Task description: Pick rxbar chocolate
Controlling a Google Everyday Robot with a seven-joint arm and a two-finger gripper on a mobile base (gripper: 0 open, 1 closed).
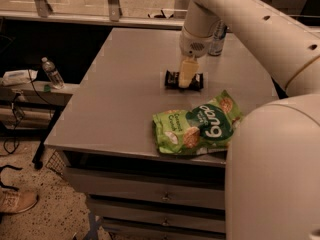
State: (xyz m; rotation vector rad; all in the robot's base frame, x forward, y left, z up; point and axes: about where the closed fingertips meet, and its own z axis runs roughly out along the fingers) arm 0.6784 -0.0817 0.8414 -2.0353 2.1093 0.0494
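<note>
The rxbar chocolate [171, 79] is a small flat black bar held in my gripper just above the grey table [125, 84], just behind the green bag. My gripper [187, 75] comes straight down from the white arm and sits right over the middle of the bar, closed on it. The bar's two ends show to the left and right of the gripper, and its middle is hidden. The bar is being lifted off the table.
A large green snack bag [197, 129] lies near the table's front edge, close in front of the bar. A slim silver can [217, 38] stands at the back, partly behind the arm. A water bottle [51, 73] stands on a low shelf at left.
</note>
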